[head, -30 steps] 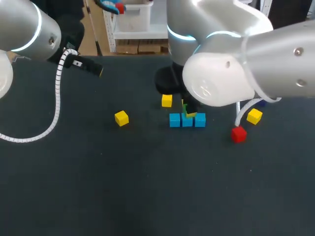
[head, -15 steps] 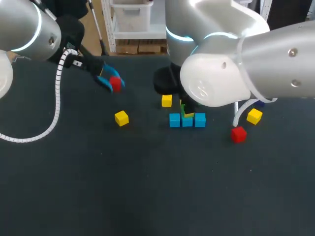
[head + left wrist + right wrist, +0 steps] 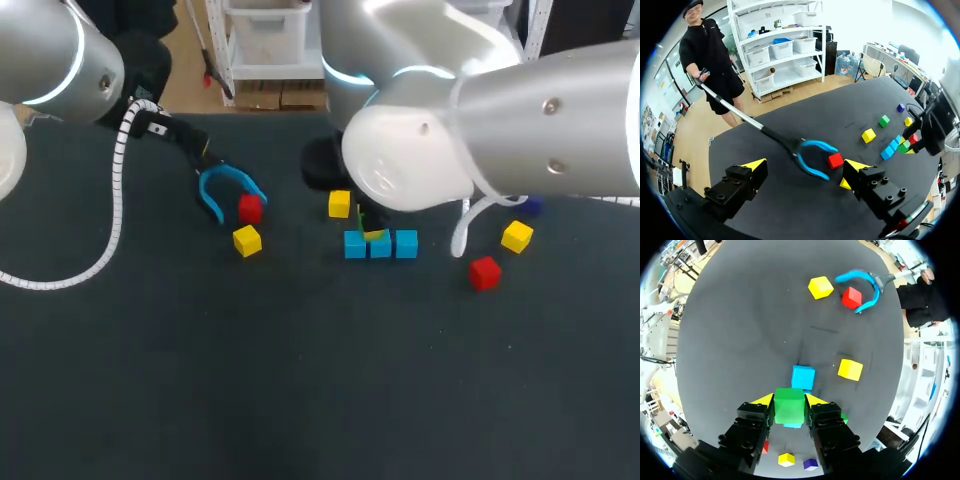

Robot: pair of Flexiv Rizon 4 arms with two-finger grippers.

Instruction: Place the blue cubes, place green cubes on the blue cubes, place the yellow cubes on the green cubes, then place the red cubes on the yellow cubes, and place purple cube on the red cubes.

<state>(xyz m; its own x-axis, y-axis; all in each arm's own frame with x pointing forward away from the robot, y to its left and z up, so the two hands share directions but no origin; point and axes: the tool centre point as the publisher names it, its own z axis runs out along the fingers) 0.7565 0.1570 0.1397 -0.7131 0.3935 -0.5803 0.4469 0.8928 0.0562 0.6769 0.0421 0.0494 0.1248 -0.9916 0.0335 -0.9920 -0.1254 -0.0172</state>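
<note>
Dark table (image 3: pixel 740 340) with loose cubes lying on it. A row of blue cubes (image 3: pixel 803 377) lies directly under the right gripper (image 3: pixel 790 401) and reaches just ahead of it. A near yellow cube (image 3: pixel 850 369) sits ahead and off to one side; a far yellow cube (image 3: pixel 820 287) lies well ahead. Behind the gripper lie a red cube (image 3: pixel 764 446), a small yellow cube (image 3: pixel 786 459) and a purple cube (image 3: pixel 810 464).

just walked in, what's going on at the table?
The right claw is shut on a green cube, over the row of three blue cubes. The left claw hangs open and empty. A person's grabber tool reaches over the table with a red cube at its blue end, beside a loose yellow cube.
</note>
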